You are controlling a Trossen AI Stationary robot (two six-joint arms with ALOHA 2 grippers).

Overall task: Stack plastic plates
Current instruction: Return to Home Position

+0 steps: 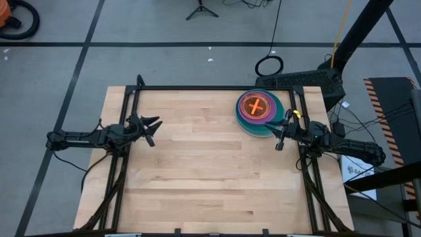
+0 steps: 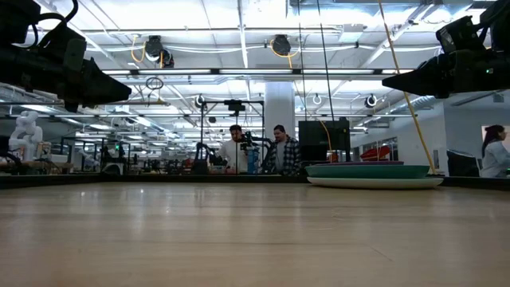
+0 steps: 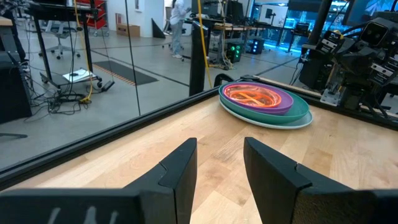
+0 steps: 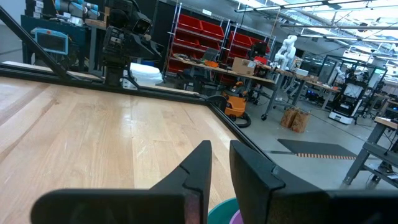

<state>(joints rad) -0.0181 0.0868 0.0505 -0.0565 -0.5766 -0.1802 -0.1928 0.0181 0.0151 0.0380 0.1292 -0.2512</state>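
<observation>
The plastic plates sit in one stack [image 1: 259, 111] near the table's far right corner: a light blue dish at the bottom, then dark green, purple and pink-red, with orange on top. The left wrist view shows the stack [image 3: 264, 102] ahead; the low view shows the stack [image 2: 373, 175] edge-on. My right gripper [image 1: 279, 141] hovers just beyond the stack's near right rim, its fingers [image 4: 221, 144] a narrow gap apart, with the plate rim [image 4: 221, 213] below them. My left gripper [image 1: 156, 130] hovers open over the table's left side, pointing toward the stack [image 3: 219, 142].
A dark frame rail [image 1: 210, 87] runs along the table's far edge, with side rails at left and right. Bare wood [image 1: 210, 171] spreads across the middle and near half. People stand in the room beyond the far edge [image 2: 255, 151].
</observation>
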